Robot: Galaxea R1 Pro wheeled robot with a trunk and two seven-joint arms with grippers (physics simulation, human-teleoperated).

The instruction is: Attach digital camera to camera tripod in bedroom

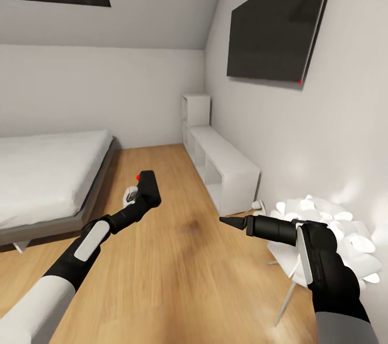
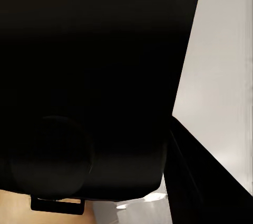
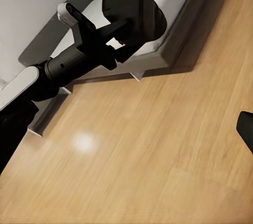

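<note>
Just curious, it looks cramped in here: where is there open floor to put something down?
The wood floor lies bare in a wide strip between the bed and the white cube shelves. It gets crowded by the right wall, where a white petal-shaped lamp stands beside the right gripper.

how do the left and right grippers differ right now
The left gripper is shut on the digital camera and raised over the floor near the bed. The right gripper holds nothing, its fingers spread wide open, aimed toward the left arm. Both are black and hover above the wood floor.
</note>
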